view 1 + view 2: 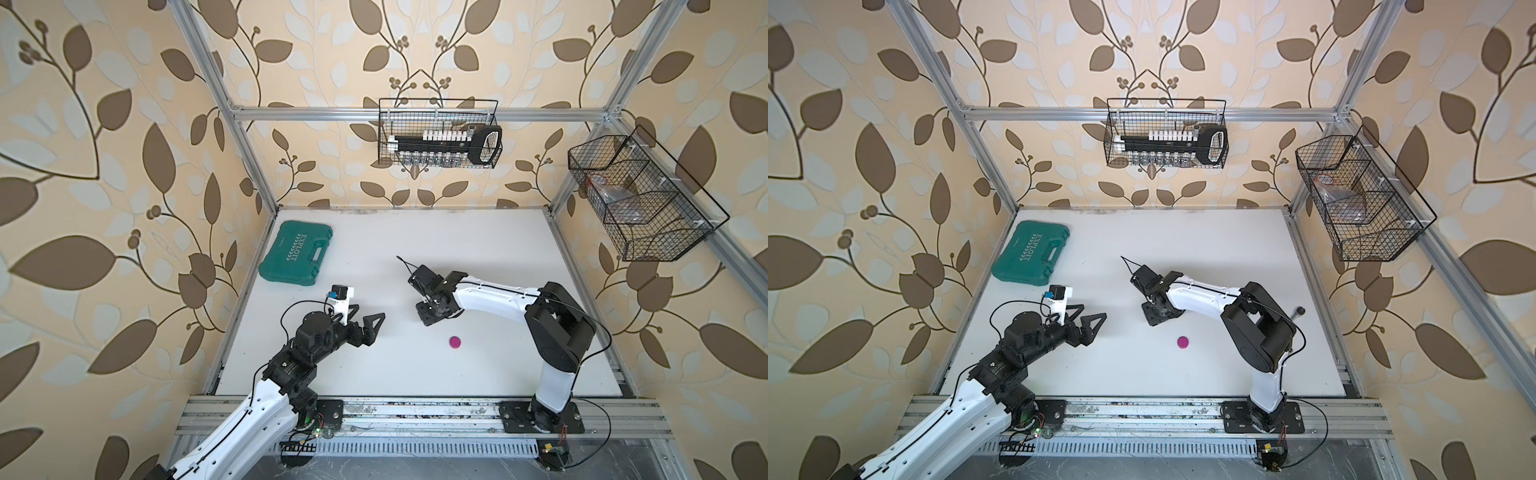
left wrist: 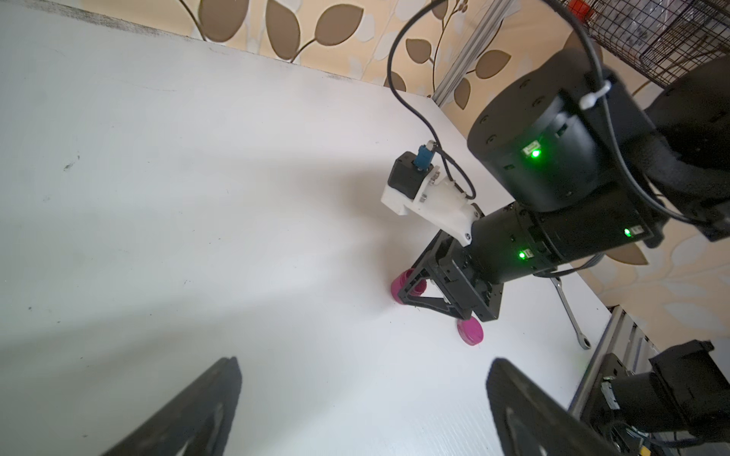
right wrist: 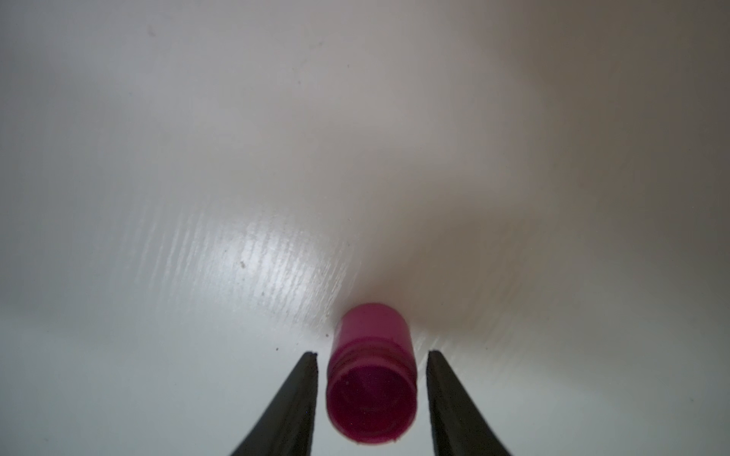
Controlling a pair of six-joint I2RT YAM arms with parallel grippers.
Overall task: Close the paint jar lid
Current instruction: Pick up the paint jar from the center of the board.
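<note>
Our right gripper (image 3: 371, 354) straddles the upright jar (image 3: 371, 398), jaws just clear. The lid (image 1: 455, 342) lies near the jar, our spread left gripper (image 2: 363, 362) farther off.

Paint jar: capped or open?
Open. The paint jar shows a bare threaded mouth, flanked by the right gripper; the lid lies apart on the table.

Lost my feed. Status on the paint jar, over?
Left gripper open, empty. Right gripper straddling paint jar, jaws not touching yet. Lid lying apart, off jar. No obstruction seen.
</note>
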